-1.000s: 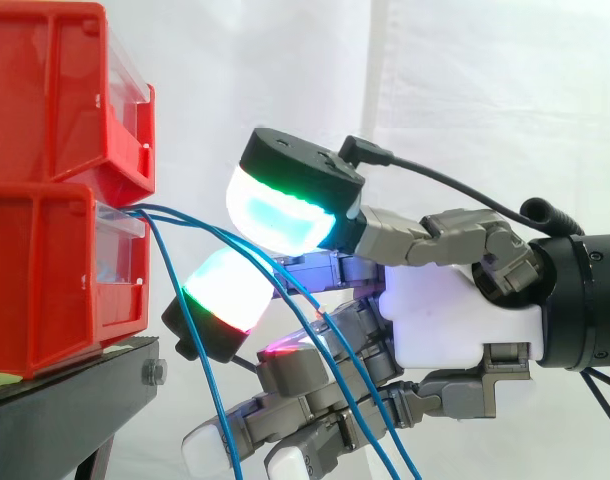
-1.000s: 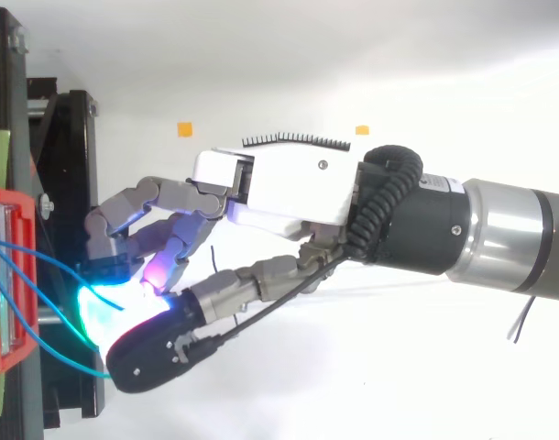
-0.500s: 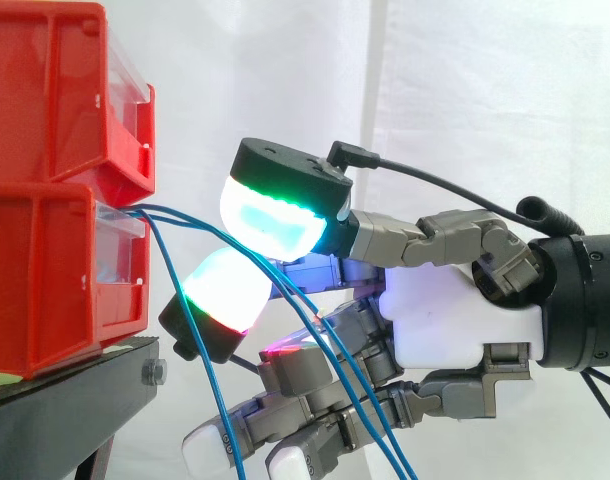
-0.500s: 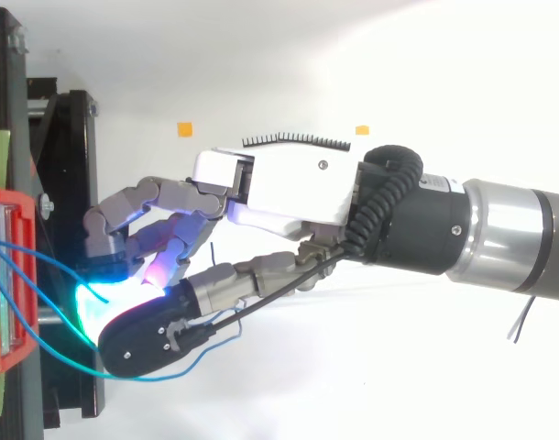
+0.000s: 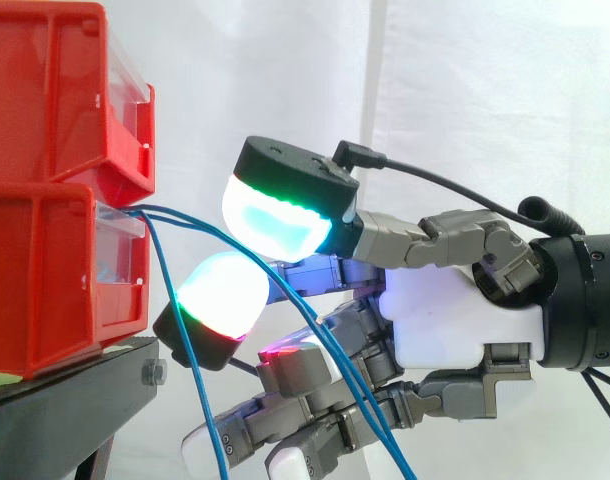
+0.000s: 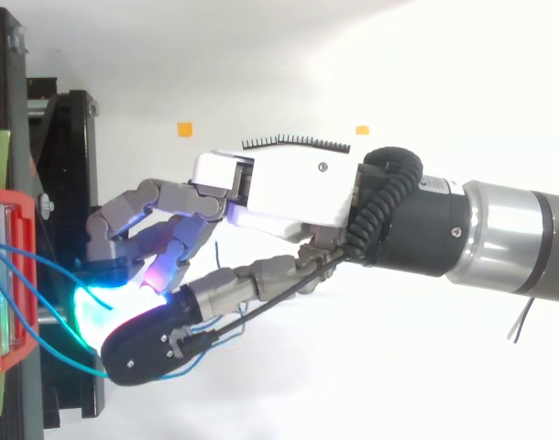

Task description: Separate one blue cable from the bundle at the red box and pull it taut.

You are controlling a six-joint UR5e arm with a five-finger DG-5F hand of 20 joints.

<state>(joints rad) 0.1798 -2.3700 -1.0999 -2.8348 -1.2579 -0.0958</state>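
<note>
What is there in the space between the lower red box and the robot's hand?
In the side view, only blue cables cross that stretch, running from the red box toward the hand.

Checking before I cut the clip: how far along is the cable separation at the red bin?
Done: the hand is in among the blue cables just outside the lower red bin. In hand: some strands cross the hand while another hangs down nearer the bin. Whether any is gripped I cannot tell. Left: the taut pull, since every strand hangs in a slack curve.
</note>
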